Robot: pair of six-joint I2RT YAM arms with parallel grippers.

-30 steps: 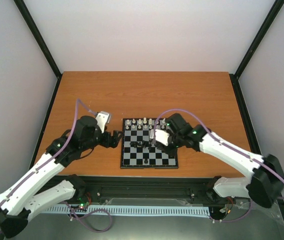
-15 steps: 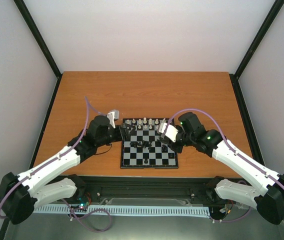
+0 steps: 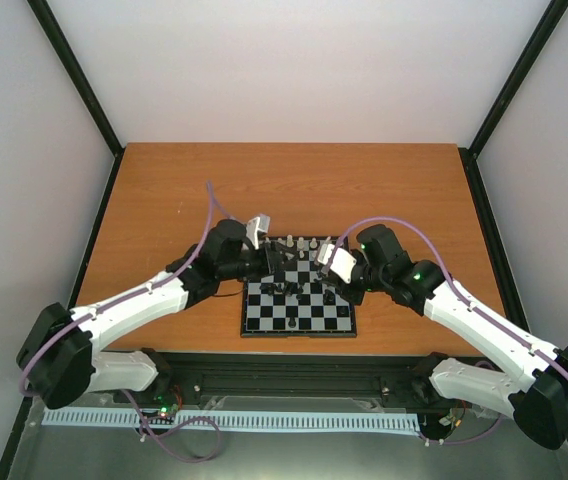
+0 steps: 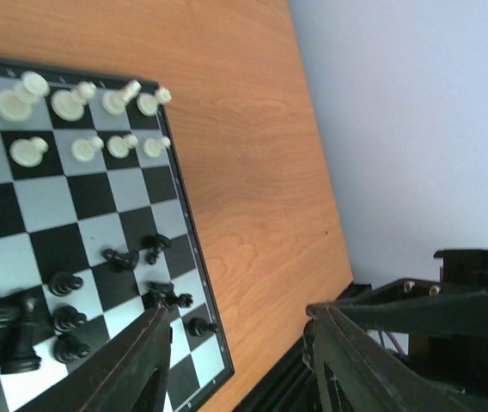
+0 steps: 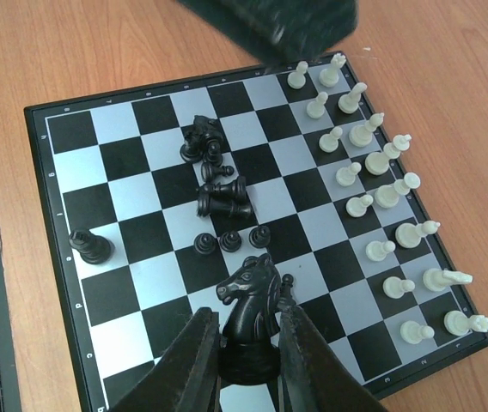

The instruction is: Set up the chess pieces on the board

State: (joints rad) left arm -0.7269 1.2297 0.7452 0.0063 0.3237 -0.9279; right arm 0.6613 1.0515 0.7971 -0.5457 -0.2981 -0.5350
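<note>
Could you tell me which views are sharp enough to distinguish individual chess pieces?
Right wrist: crisp; the black knight in the right hand is sharp. Left wrist: white chess pieces slightly soft. Top external: small black-and-silver chessboard evenly lit, pieces too tiny.

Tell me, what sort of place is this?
Probably a robotics test booth: plain white walls and black corner posts box in a wooden table, a left arm and right arm are bolted at its near edge, and a small chessboard lies between them.
</note>
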